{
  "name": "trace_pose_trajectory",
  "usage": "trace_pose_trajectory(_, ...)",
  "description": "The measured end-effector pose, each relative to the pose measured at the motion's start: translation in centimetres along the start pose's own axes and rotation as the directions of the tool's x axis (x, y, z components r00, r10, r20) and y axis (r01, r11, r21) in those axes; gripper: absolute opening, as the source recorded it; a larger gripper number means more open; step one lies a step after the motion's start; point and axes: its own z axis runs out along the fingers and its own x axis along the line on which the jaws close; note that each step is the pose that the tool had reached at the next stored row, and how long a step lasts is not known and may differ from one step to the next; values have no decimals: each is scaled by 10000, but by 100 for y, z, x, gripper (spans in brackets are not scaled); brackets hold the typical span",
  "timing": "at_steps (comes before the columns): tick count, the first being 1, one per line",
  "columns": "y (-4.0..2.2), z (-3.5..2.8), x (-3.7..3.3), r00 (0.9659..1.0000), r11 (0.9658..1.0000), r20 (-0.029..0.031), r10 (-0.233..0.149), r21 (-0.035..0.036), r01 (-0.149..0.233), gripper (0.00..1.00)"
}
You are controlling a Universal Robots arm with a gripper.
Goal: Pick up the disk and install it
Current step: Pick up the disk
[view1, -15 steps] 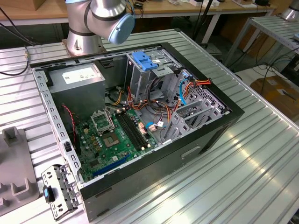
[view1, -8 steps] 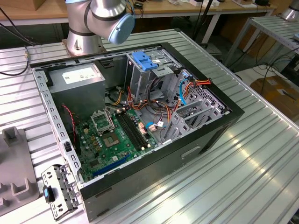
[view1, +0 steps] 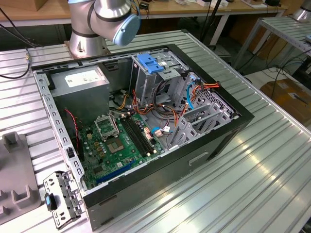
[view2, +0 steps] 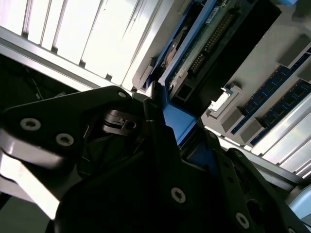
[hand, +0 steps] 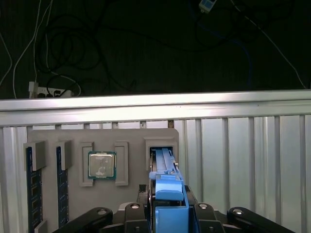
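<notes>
Blue rails of the disk (hand: 167,187) stand on edge in a slot of the grey tray (hand: 131,137), the gripper (hand: 171,213) pinching them from 2 sides.

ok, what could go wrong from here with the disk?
1. The gripper is at one blue end of the disk, which stands in a snug slot of the grey tray; a skewed lift might jam it.
2. The chip sits in the neighbouring pocket; sideways drift could knock it.
</notes>
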Motion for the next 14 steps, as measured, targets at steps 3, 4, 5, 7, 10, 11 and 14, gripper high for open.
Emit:
trace_pose_trajectory(3,0,0,1,10000,10000,1,-70,-3,70,37)
trace_pose_trajectory(4,0,0,1,10000,10000,1,-84,-4,84,37)
trace_pose_trajectory(5,0,0,1,10000,10000,1,-90,-4,90,37)
trace_pose_trajectory(7,0,0,1,10000,10000,1,-91,-5,91,37)
trace_pose_trajectory(10,0,0,1,10000,10000,1,-91,-4,91,37)
trace_pose_trajectory(11,0,0,0,10000,10000,1,-91,-4,91,37)
trace_pose_trajectory(14,-1,0,1,10000,10000,1,-37,-2,37,37)
